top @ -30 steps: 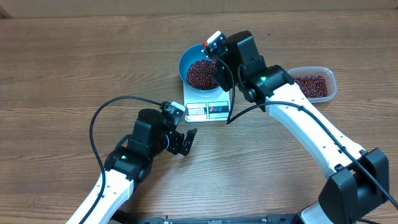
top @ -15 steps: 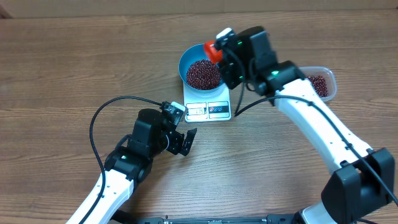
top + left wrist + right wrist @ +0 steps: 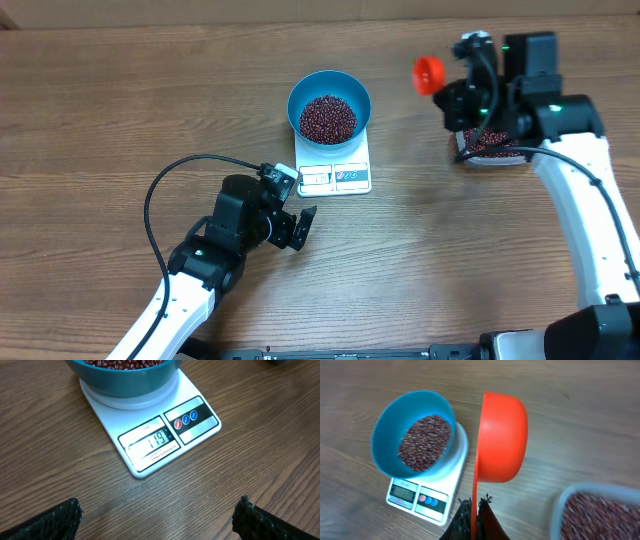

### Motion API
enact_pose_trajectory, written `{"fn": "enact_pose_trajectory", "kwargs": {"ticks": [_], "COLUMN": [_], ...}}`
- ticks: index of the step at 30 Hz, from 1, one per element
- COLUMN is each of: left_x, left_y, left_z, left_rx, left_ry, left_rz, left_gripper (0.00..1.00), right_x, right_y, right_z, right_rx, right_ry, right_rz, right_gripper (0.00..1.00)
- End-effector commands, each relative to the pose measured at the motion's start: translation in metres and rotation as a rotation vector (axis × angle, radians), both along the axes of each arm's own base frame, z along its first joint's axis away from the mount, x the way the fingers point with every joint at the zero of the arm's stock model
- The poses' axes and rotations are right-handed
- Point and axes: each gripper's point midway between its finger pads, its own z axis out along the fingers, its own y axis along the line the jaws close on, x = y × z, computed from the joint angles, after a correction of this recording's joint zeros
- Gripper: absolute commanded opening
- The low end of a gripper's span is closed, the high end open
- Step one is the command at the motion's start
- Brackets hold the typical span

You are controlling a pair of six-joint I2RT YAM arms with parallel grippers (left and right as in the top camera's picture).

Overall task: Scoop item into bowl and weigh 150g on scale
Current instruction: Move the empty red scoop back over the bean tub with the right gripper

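while the overhead view takes in both arms at once, only the left wrist view lets the display of the scale (image 3: 107,420) be read: it shows 119. that close view also shows three round buttons (image 3: 185,419) beside the display, one red and two blue. the left gripper (image 3: 157,522) is there too, fingers spread wide apart and holding nothing, over the surface (image 3: 260,460) just in front of the scale.

the right wrist view gives what neither other view does: the right gripper (image 3: 474,506) pressed together on the thin handle of the scoop (image 3: 502,437). the orange-red cup is turned on its side with its mouth toward the scale, and i cannot tell whether anything is in it. from overhead the scoop hangs to the right of the scale, between it and the tub (image 3: 468,158), which is mostly hidden under the right arm.

counted: one scale, one bowl (image 3: 298,92) sitting on the back part of the scale, one scoop, one tub, two grippers. beans (image 3: 328,118) lie in two heaps, one in the bowl and one in the tub.
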Motion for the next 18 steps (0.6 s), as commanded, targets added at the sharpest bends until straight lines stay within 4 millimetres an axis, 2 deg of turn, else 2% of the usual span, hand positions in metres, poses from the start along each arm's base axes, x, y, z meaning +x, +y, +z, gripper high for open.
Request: {"fn": "enact_pose_trajectory", "kwargs": {"ticks": [1, 7, 9, 12, 18], "left_x": [0.000, 0.000, 0.000, 0.000, 0.000], "left_y": [-0.004, -0.004, -0.004, -0.004, -0.004], "left_z": [0.001, 0.001, 0.001, 0.001, 0.001], "left_rx": [-0.013, -0.014, -0.014, -0.014, -0.013], "left_ry": [0.004, 0.003, 0.003, 0.004, 0.004], "left_rz": [-0.009, -0.009, -0.009, -0.009, -0.009], "left_gripper": [0.99, 1.00, 0.99, 1.00, 0.99], "right_x": [0.000, -0.013, -0.018, -0.023, -0.029], "right_y": [-0.030, -0.095, -0.110, -0.123, -0.127], "right_z": [0.019, -0.001, -0.008, -0.023, -0.061], "right_rx": [0.011, -0.102, -0.135, -0.158, -0.181], "right_ry": [-0.028, 0.066, 0.100, 0.157, 0.251], "right_rz": [-0.072, -0.247, -0.292, -0.327, -0.315], "right_gripper": [0.04, 0.04, 0.04, 0.04, 0.04]}}
